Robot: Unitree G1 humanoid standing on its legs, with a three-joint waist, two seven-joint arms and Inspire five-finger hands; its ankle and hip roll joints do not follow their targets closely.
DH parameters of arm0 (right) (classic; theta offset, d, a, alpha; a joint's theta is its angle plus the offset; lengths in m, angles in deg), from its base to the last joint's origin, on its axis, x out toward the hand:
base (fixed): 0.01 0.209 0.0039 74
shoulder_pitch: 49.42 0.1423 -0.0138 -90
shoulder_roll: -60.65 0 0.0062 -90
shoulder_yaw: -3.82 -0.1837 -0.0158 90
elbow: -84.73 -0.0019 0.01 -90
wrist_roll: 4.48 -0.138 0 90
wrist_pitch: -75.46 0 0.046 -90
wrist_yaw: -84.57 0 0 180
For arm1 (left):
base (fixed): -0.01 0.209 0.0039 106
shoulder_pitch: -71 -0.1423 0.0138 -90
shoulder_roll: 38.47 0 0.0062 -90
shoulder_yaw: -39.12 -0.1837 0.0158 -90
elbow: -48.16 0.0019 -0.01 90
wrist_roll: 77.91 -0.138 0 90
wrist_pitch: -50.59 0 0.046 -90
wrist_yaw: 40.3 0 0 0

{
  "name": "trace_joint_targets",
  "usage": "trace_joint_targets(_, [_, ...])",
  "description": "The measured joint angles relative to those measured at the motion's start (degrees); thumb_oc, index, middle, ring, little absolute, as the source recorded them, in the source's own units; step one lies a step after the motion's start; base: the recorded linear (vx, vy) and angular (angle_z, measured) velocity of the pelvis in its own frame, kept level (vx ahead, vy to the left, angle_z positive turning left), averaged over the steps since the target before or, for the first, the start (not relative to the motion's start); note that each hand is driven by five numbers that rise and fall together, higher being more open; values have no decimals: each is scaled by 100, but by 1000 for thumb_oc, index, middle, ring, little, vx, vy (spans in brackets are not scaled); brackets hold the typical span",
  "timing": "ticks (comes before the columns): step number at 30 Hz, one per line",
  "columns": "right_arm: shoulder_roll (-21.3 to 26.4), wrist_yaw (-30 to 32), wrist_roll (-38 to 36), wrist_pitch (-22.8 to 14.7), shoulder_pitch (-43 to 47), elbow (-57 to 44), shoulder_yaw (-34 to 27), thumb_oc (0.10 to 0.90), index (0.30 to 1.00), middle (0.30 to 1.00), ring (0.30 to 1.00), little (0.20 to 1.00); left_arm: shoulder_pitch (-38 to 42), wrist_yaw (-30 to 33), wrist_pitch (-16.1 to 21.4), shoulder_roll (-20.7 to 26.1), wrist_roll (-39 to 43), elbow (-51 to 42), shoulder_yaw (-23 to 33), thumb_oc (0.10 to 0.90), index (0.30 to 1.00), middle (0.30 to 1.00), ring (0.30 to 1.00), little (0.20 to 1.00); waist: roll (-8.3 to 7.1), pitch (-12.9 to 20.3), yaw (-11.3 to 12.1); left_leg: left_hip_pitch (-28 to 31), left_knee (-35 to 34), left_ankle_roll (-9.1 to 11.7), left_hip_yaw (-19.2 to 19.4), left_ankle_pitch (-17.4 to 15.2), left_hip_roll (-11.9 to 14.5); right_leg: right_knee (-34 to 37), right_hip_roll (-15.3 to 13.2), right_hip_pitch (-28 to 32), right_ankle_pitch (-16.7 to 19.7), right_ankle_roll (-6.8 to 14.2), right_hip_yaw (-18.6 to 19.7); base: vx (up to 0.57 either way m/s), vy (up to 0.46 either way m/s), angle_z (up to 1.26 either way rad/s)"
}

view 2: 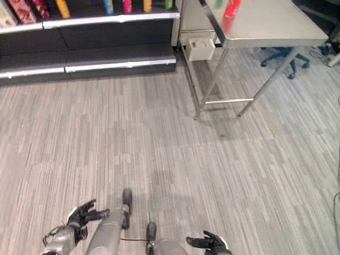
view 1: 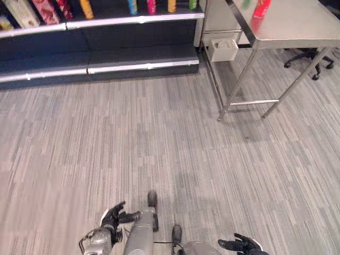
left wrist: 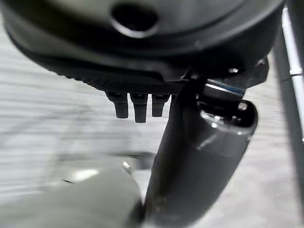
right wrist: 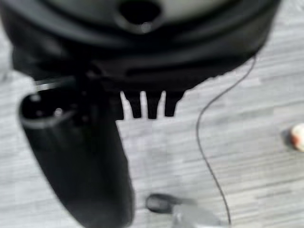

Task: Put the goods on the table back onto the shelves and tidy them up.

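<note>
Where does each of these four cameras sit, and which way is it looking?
Left eye view: on the head, looking down at floor, shelves and table; left hand and right hand hang low.
Right eye view: beside it, same scene, slightly shifted.
Left wrist view: on that wrist, along open fingers to floor.
Right wrist view: likewise, fingers open.
Both eyes share shelves and table.

Colours and patterns of the shop floor scene.
We see a grey, finely streaked plank floor [view 1: 159,149], a dark shelf unit with silvery edge strips [view 1: 143,65], a pale brushed-steel table [view 1: 297,24] bearing a red tube [view 1: 261,8], yellow [view 1: 86,8], blue [view 1: 132,6] and pink [view 1: 151,6] tubes, and black hands [view 1: 112,217].
</note>
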State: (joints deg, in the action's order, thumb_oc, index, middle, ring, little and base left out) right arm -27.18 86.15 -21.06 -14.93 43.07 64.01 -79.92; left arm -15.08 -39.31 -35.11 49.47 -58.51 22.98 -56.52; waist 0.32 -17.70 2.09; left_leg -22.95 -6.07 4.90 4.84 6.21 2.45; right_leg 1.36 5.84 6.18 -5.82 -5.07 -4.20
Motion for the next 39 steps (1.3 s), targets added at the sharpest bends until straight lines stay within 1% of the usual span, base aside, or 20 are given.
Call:
trace_joint_targets(2, [38, -22, 47, 0, -37, 157, -114, 800, 900, 900, 900, 900, -403, -22, -86, -39, -118, 286, 27, 800, 900, 900, 900, 900, 31, 110, 117, 144, 37, -197, 273, -134, -7, 52, 65, 454, -268, 49, 337, 1103, 374, -81])
trace_joint_targets(3, [-46, -18, 102, 11, -167, 247, -387, 800, 900, 900, 900, 900, -662, 9, -184, -129, -157, 523, 289, 800, 900, 900, 900, 900, -218, 307, 332, 497, 645, -594, 754, -380, -180, -88, -259, 672, -655, 593, 672, 873, 348, -138])
trace_joint_targets(4, [-100, -51, 137, -118, -555, 259, -345, 800, 900, 900, 900, 900, -1197, -2, -386, -202, -157, 639, 456, 800, 900, 900, 900, 900, -555, 846, 287, 1267, 1227, -1108, 1088, -710, -806, -968, -638, 648, -804, 1334, 481, 552, 270, -122])
trace_joint_targets(5, [49, -21, 156, -150, -890, 26, -136, 800, 900, 900, 900, 900, -1443, -2, -390, -187, -158, 416, 213, 800, 900, 900, 900, 900, -149, 1270, 186, 1981, 705, -1345, 865, -681, -713, -2758, -316, -45, -699, 1343, -28, 606, 362, -38])
trace_joint_targets(6, [-100, -59, 179, -47, -952, -275, 45, 800, 900, 900, 900, 900, -1192, 80, -390, 54, -148, 197, 85, 800, 900, 900, 900, 900, -322, 1194, -5, 2348, 491, -1556, 649, -650, -794, -5787, -772, -1572, 606, 1110, -322, 516, 308, 24])
trace_joint_targets(7, [-152, -66, 188, 2, -970, -511, 31, 800, 900, 900, 900, 900, -810, 98, -277, 151, -147, 151, -3, 800, 900, 900, 900, 900, -310, 1094, -127, 2558, 525, -1544, 458, -850, -819, -7273, -1130, -2848, 728, 798, -226, 668, 232, 56])
trace_joint_targets(8, [-158, -8, 200, 12, -855, -632, 0, 800, 900, 900, 900, 900, -416, 100, -274, 136, -153, 160, -124, 800, 900, 900, 900, 900, -155, 962, -289, 3058, 432, -1488, 316, -1080, -782, -7322, -1511, -3685, 448, 620, -233, 688, 60, 39])
trace_joint_targets(10, [-166, -7, 217, 31, -764, -718, 128, 800, 900, 900, 900, 900, -236, 111, -210, 46, -139, 9, -35, 800, 900, 900, 900, 900, 143, 922, -337, 3661, 189, -1035, 247, -1229, -567, -5807, -1402, -3879, 58, 537, -569, 517, -27, 9])
trace_joint_targets(11, [-177, -12, 290, 34, -524, -640, 597, 800, 900, 900, 900, 900, -153, 93, 6, 127, -140, -113, 136, 800, 900, 900, 900, 900, 64, 916, -384, 3906, 359, -633, 154, -1468, -537, -2887, -803, -3677, -174, 817, -579, 359, -52, 22])
trace_joint_targets(12, [-215, -30, 278, 10, -561, -669, 627, 800, 900, 900, 900, 900, -21, 123, 46, 202, -139, -37, 188, 800, 900, 900, 900, 900, -163, 942, -486, 4149, 607, -328, 33, -1689, -735, -1324, -345, -3347, -97, 551, -356, 406, -76, 53])
trace_joint_targets(13, [-254, -46, 278, 9, -709, -651, 561, 800, 900, 900, 900, 900, -45, 84, 39, 246, -146, 10, 158, 800, 900, 900, 900, 900, -501, 928, -502, 4187, 1261, -187, 97, -1833, -1010, -839, -425, -2845, 207, -358, -56, 448, -92, 91])
trace_joint_targets(15, [-67, -37, 276, -39, -742, -374, 231, 800, 900, 900, 900, 900, -217, 97, -43, -130, -149, 91, 121, 800, 900, 900, 900, 900, -292, 905, -555, 3864, 1280, -397, -392, -2497, -886, -239, -390, -1889, 1869, -148, 189, 254, -100, 79])
trace_joint_targets(16, [-81, -15, 274, -67, -613, -300, 174, 800, 900, 900, 900, 900, -248, 99, -30, -145, -148, -47, 118, 800, 900, 900, 900, 900, -324, 904, -337, 3213, 1083, -655, -336, -2346, -847, 289, -378, -1545, 1966, -212, 257, 201, -121, 14])
trace_joint_targets(19, [-41, -7, 247, -174, -357, -259, 157, 800, 900, 900, 900, 900, -445, 98, -70, -162, -147, 33, 28, 800, 900, 900, 900, 900, -344, 863, -258, 2761, 460, -506, -231, -892, -419, 450, -239, -1119, 1643, -40, 293, 89, -103, -17])
trace_joint_targets(25, [-68, -2, 240, -162, -222, -216, 177, 800, 900, 900, 900, 900, -176, 101, -10, -119, -142, -71, -55, 800, 900, 900, 900, 900, -383, 720, -331, 2113, 1493, -248, -203, -975, -637, 379, -674, -1004, 1573, -32, 243, -25, -38, 8])
trace_joint_targets(27, [-58, -6, 241, -156, -236, -205, 63, 800, 900, 900, 900, 900, 17, 107, 40, -95, -141, -65, -87, 800, 900, 900, 900, 900, -278, 580, -398, 2030, 1901, 100, -167, -714, -603, 262, -764, -845, 1302, 124, -41, -14, 7, 39])
trace_joint_targets(31, [-106, 18, 233, -153, -56, -54, 48, 800, 900, 900, 900, 900, 46, 134, 39, 13, -140, 0, -65, 800, 900, 900, 900, 900, -506, 309, -300, 1170, 3868, 198, 115, -843, -611, 163, -1018, -643, 807, 135, 145, 122, 100, -21])
trace_joint_targets(32, [-107, 25, 223, -143, -19, -28, 2, 800, 900, 900, 900, 900, -42, 128, 20, 15, -142, 45, -94, 800, 900, 900, 900, 900, -515, 338, -274, 1269, 3209, -128, 117, -1065, -499, 289, -1028, -623, 802, 144, 205, 168, 142, -58])
trace_joint_targets(35, [-20, 56, 216, -91, 50, 115, -128, 800, 900, 900, 900, 900, -145, 95, -71, -110, -154, 158, -133, 800, 900, 900, 900, 900, -341, 323, -273, 1826, 99, 37, -628, -612, -224, 412, -932, -572, 1003, 455, 524, 208, 210, -49])
trace_joint_targets(39, [64, 101, 221, -113, -20, 154, -341, 800, 900, 900, 900, 900, -288, 100, -88, -169, -155, 151, -156, 800, 900, 900, 900, 900, -34, 414, -267, 2112, 47, -284, -266, -123, -43, 443, -817, -520, 903, 647, 746, 95, 175, -98])
